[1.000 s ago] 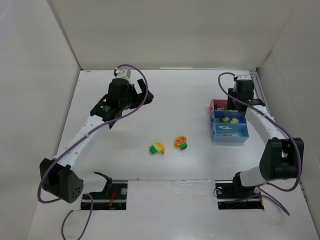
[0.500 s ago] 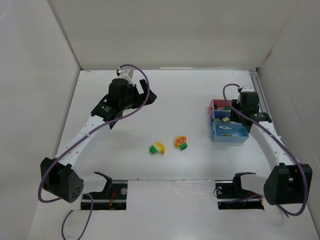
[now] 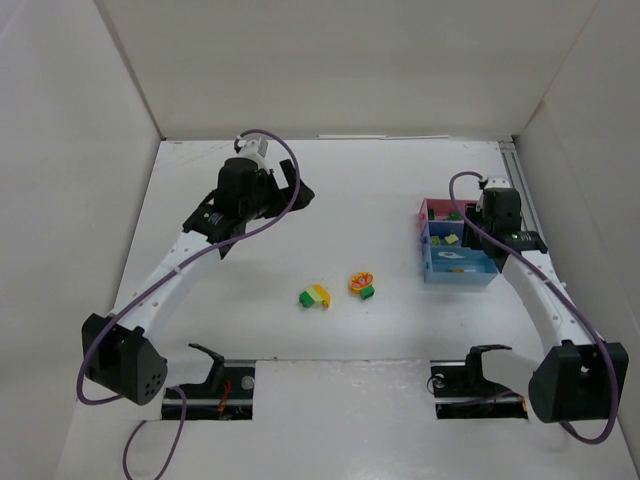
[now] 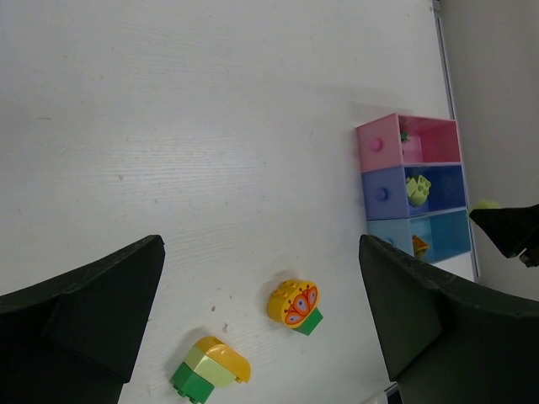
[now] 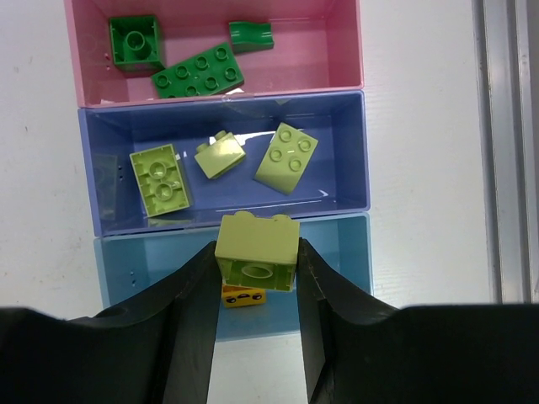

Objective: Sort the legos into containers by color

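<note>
Right gripper (image 5: 257,263): clamped on a pale green brick (image 5: 257,244), one finger on each side, above the row of trays; from the wrist camera the brick sat over the seam between the dark blue and light blue trays.
Left gripper (image 4: 259,252): fingers spread wide, nothing between them, over the far left part of the table (image 3: 380,180).
Pink tray (image 5: 295,63): far end of the row, held three dark green bricks (image 5: 197,77).
Dark blue tray (image 5: 337,181): middle, held three light green bricks (image 5: 286,157), lying apart.
Light blue tray (image 5: 337,252): nearest, held a yellow piece (image 5: 244,296), mostly hidden behind the gripped brick.
Green and yellow clump (image 3: 316,296): mid-table, well apart from the trays.
Orange and green clump (image 3: 362,285): near the first clump, on its right.
</note>
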Controlling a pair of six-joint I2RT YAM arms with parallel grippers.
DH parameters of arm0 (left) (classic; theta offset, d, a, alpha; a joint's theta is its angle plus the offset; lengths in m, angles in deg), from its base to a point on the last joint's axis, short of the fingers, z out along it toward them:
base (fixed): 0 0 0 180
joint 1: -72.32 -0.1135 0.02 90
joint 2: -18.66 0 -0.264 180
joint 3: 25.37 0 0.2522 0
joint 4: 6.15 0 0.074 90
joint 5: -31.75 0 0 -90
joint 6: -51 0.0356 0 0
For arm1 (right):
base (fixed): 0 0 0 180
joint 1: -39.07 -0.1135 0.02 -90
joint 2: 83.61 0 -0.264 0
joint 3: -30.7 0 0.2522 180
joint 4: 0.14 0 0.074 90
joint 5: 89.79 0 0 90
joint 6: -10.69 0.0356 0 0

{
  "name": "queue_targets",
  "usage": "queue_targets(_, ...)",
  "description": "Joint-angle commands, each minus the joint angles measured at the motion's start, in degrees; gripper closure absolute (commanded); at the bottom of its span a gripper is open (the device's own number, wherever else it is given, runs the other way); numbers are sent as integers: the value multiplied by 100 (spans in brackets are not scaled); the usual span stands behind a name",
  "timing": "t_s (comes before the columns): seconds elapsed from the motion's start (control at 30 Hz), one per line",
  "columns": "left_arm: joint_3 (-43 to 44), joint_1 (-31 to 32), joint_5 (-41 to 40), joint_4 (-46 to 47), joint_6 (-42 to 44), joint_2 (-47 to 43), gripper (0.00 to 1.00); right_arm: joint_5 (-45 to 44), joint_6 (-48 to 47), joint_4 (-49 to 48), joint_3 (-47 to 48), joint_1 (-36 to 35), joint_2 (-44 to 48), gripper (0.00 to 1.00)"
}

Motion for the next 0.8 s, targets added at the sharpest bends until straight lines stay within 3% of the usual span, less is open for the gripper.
queue_targets(0.0,-31,-23,67,197,88,-112,0,44,77,38,-7,37,134,93)
queue_targets(0.77,-84,-23,67,197,88,-218,0,-9,130,-164,45,37,-24,92)
